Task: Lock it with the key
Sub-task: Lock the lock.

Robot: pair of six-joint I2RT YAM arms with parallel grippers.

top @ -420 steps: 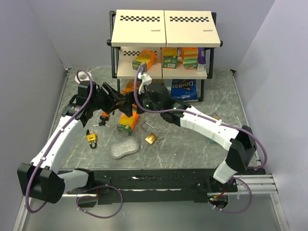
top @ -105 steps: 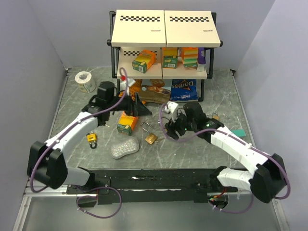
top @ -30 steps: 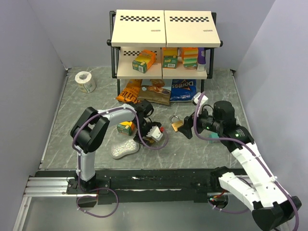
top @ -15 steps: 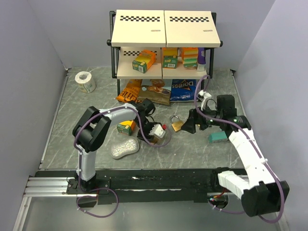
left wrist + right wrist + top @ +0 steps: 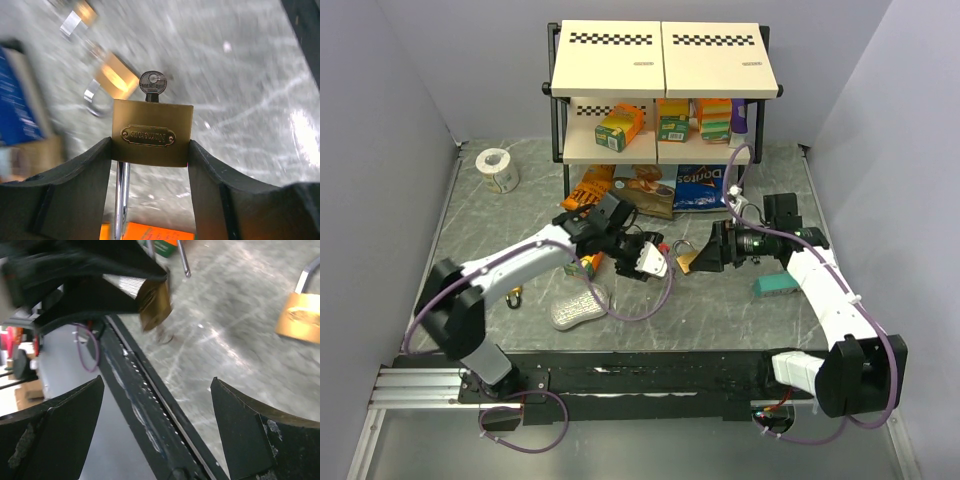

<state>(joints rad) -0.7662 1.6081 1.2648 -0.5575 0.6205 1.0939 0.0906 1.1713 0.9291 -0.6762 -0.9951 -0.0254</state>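
My left gripper (image 5: 150, 145) is shut on a brass padlock (image 5: 152, 132), gripping its two sides. A key (image 5: 152, 84) sticks out of the padlock's bottom, and its steel shackle (image 5: 121, 200) points back toward the wrist. In the top view the left gripper (image 5: 658, 256) hovers over the table's middle. My right gripper (image 5: 710, 250) is open and empty, facing the left one. In the right wrist view its fingers (image 5: 60, 425) are spread wide, with the held padlock (image 5: 155, 302) ahead. A second brass padlock (image 5: 688, 258) lies on the table between both grippers.
An orange box (image 5: 585, 265), a silvery scrubbing sponge (image 5: 575, 312) and a small yellow padlock (image 5: 513, 296) lie at the left. A teal block (image 5: 775, 287) sits by the right arm. A shelf rack (image 5: 660, 90) with snack bags (image 5: 700, 185) stands behind, and a tape roll (image 5: 498, 170) at far left.
The left arm has unfolded and carried the padlock up and toward the right gripper. The right gripper has shifted slightly left toward it, still open.
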